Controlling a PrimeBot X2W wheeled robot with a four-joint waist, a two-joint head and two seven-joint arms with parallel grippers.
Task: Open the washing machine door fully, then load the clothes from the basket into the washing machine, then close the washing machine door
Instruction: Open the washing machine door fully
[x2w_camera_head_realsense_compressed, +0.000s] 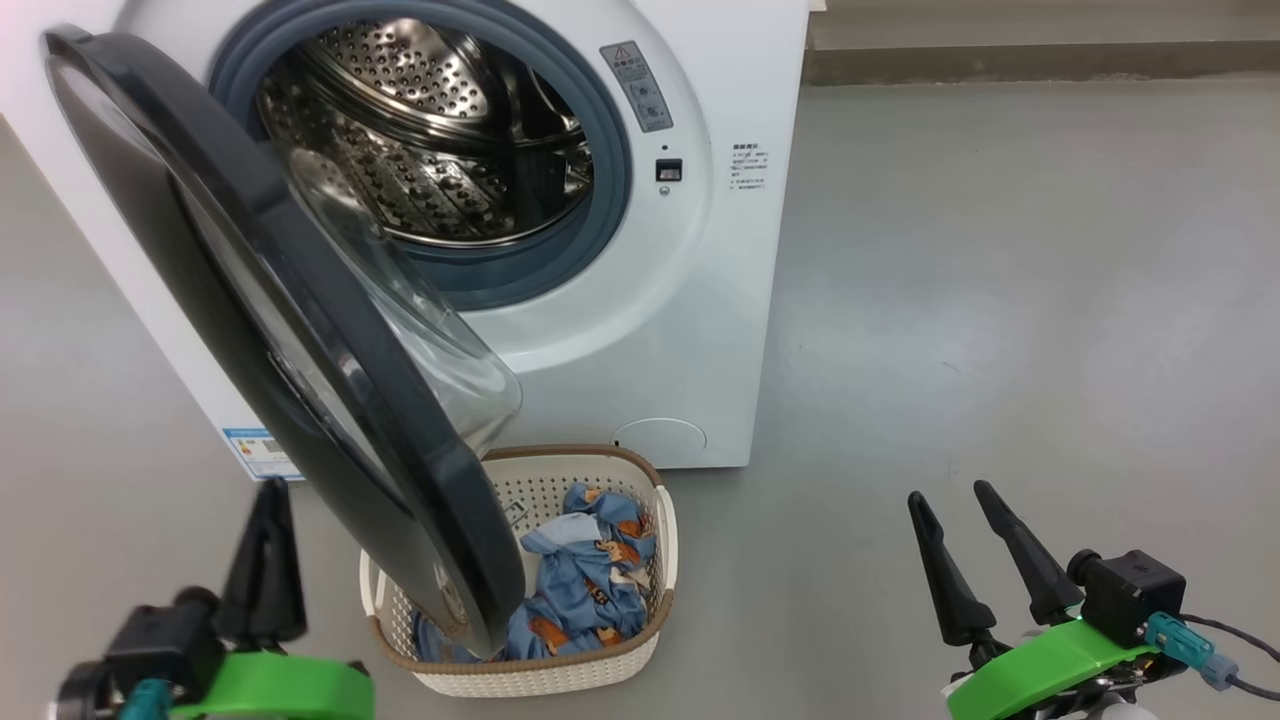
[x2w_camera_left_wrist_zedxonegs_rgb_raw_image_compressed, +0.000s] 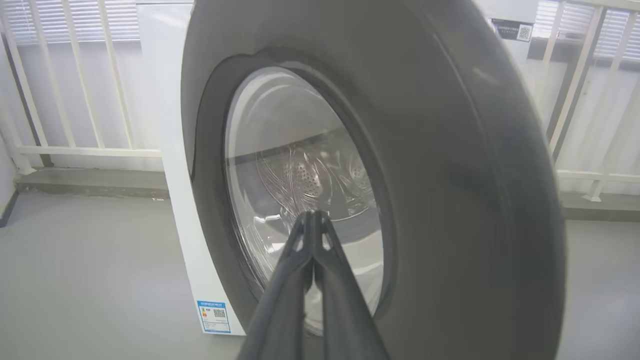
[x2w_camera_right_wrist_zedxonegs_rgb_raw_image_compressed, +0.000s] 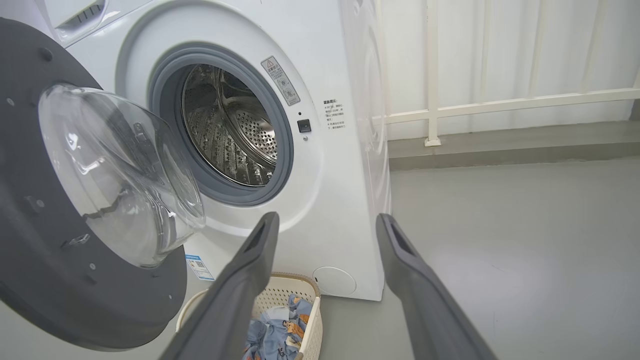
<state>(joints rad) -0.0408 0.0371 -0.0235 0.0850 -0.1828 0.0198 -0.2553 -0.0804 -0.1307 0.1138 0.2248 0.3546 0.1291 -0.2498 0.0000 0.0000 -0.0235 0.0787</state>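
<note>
The washing machine (x2w_camera_head_realsense_compressed: 640, 330) stands with its steel drum (x2w_camera_head_realsense_compressed: 430, 130) exposed. The washing machine door (x2w_camera_head_realsense_compressed: 330, 400) hangs partly open, black rim toward me, its glass bowl (x2w_camera_right_wrist_zedxonegs_rgb_raw_image_compressed: 120, 175) facing the drum. Below the door's lower edge sits the basket (x2w_camera_head_realsense_compressed: 560, 675), holding the clothes (x2w_camera_head_realsense_compressed: 585, 580), blue printed fabric partly hidden by the door. My left gripper (x2w_camera_head_realsense_compressed: 268, 500) is shut on nothing, left of the door's outer face; its closed fingertips (x2w_camera_left_wrist_zedxonegs_rgb_raw_image_compressed: 312, 217) point at the door (x2w_camera_left_wrist_zedxonegs_rgb_raw_image_compressed: 450, 175) window. My right gripper (x2w_camera_head_realsense_compressed: 950, 492) stands open and empty to the right of the basket (x2w_camera_right_wrist_zedxonegs_rgb_raw_image_compressed: 280, 295).
Bare grey floor (x2w_camera_head_realsense_compressed: 1000, 300) stretches to the right of the machine. A white railing (x2w_camera_right_wrist_zedxonegs_rgb_raw_image_compressed: 500, 105) on a low kerb runs behind it, and a similar railing (x2w_camera_left_wrist_zedxonegs_rgb_raw_image_compressed: 75, 145) shows on the machine's left side. A blue label (x2w_camera_left_wrist_zedxonegs_rgb_raw_image_compressed: 215, 316) marks the machine's lower corner.
</note>
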